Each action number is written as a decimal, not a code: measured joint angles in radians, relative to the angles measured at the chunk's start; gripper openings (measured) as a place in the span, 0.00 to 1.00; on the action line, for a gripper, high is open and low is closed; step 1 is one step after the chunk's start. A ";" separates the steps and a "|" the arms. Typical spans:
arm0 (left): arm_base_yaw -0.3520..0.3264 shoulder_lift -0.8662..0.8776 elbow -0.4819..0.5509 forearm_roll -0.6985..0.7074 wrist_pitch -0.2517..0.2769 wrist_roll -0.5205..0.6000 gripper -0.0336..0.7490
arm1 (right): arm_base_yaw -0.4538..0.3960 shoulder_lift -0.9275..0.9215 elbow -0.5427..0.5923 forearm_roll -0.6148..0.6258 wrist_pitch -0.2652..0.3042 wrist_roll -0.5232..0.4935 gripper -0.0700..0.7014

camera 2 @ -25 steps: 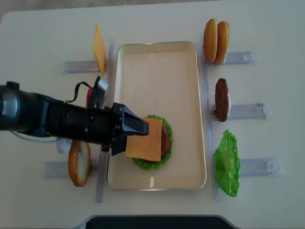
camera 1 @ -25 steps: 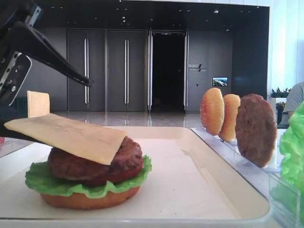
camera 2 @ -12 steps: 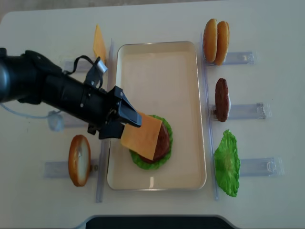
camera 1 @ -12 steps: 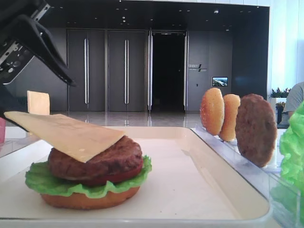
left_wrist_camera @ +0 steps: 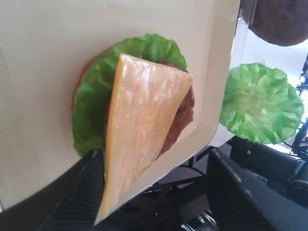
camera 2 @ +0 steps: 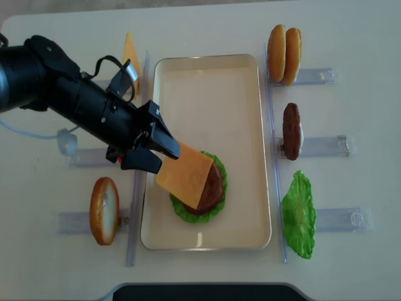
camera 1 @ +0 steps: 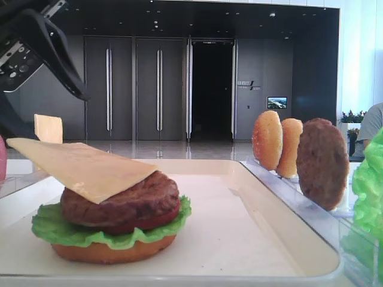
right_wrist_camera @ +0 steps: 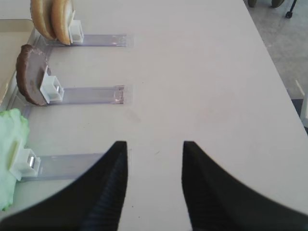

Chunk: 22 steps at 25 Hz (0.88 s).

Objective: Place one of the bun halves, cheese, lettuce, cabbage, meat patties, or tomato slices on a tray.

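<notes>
Change: the left gripper (camera 2: 156, 147) has drawn leftward off the cheese (camera 2: 185, 174), which has turned more askew on the stack.
Left gripper: jaws spread wide, holding nothing, at the cheese's left corner.
Cheese: lies tilted across the meat patty (camera 1: 128, 200), overhanging leftward.
Stack: patty, tomato slice (camera 1: 161, 219), lettuce (camera 1: 72, 230), bun half (camera 1: 114, 251), in the tray's (camera 2: 207, 78) lower centre.
Right gripper (right_wrist_camera: 154, 183): jaws apart, empty, over bare table (right_wrist_camera: 202, 72).
Racks at right: two bun halves (camera 2: 283, 54), a patty (camera 2: 291, 130), a lettuce leaf (camera 2: 298, 214).
Left side: a bun half (camera 2: 104, 210) at lower left, a second cheese slice (camera 2: 130, 55) at upper left.
</notes>
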 joint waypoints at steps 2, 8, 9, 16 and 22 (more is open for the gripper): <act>0.000 0.000 -0.003 0.008 0.011 -0.008 0.68 | 0.000 0.000 0.000 0.000 0.000 0.000 0.47; -0.008 0.000 -0.021 0.021 0.031 -0.030 0.63 | 0.000 0.000 0.000 0.000 0.000 0.000 0.47; -0.019 0.000 -0.021 0.028 0.030 -0.034 0.62 | 0.000 0.000 0.000 0.000 0.000 0.000 0.47; -0.090 0.000 -0.078 0.044 0.022 -0.049 0.61 | 0.016 0.000 0.000 0.000 0.000 0.000 0.47; -0.090 -0.027 -0.258 0.236 0.087 -0.183 0.61 | 0.021 0.000 0.000 0.000 0.000 0.000 0.47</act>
